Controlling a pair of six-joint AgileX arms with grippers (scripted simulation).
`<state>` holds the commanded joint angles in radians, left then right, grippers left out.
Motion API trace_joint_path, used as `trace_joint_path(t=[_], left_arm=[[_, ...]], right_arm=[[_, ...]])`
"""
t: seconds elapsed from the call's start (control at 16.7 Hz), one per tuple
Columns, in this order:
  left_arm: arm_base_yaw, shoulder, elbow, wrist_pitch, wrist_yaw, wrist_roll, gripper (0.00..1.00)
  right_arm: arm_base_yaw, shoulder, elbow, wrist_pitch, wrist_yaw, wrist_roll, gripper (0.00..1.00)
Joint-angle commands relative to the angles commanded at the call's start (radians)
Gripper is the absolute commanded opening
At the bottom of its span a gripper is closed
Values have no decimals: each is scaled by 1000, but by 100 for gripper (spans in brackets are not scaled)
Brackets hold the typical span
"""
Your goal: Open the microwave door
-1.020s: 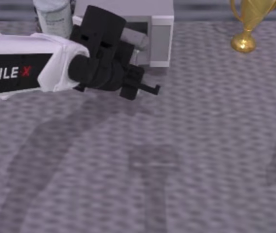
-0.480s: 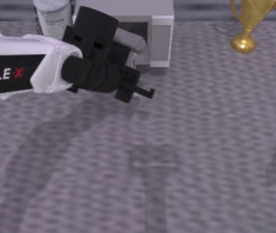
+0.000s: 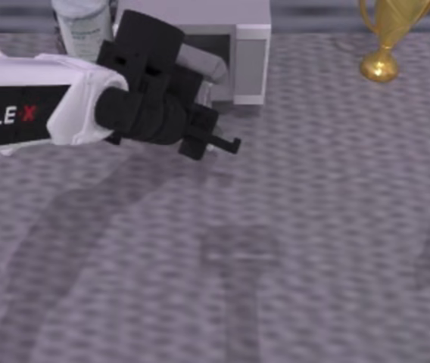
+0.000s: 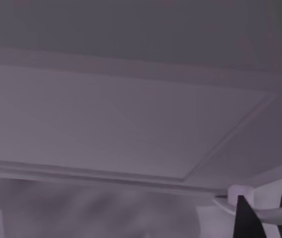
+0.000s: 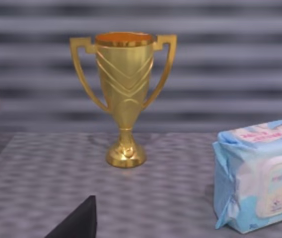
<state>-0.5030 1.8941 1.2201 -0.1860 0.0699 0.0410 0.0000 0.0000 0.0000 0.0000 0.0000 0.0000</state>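
The light grey microwave (image 3: 200, 11) stands at the back of the table, left of centre, with its grey control panel strip (image 3: 249, 64) facing forward. My left arm reaches across its front and hides most of the microwave door in the top view. The left gripper (image 3: 221, 141) sits just in front of the microwave's lower edge. In the left wrist view the microwave door (image 4: 106, 124) fills the picture, a white frame around a grey window. The left gripper (image 4: 265, 218) is shut on a pale handle bar (image 4: 220, 202) at the door's edge. The right gripper (image 5: 84, 223) shows only in its own wrist view, parked far off.
A gold trophy (image 3: 384, 38) stands at the back right, seen close in the right wrist view as trophy (image 5: 125, 94). A pale blue wipes pack (image 5: 260, 178) lies beside it. A white bottle (image 3: 82, 26) stands left of the microwave, behind my left arm.
My left arm drew back to the left and slightly toward the front a second ago, taking the gripper with it. Over the last half second it has held still.
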Motion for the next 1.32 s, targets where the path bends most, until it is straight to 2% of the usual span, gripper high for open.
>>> trace_joint_path(t=[0.9,1.32], left_arm=[[0,0,0,0,0,0,0],[17,-20,-22,2,42,46,0]], right_arm=[[0,0,0,0,0,0,100],[0,0,0,0,0,0,100]])
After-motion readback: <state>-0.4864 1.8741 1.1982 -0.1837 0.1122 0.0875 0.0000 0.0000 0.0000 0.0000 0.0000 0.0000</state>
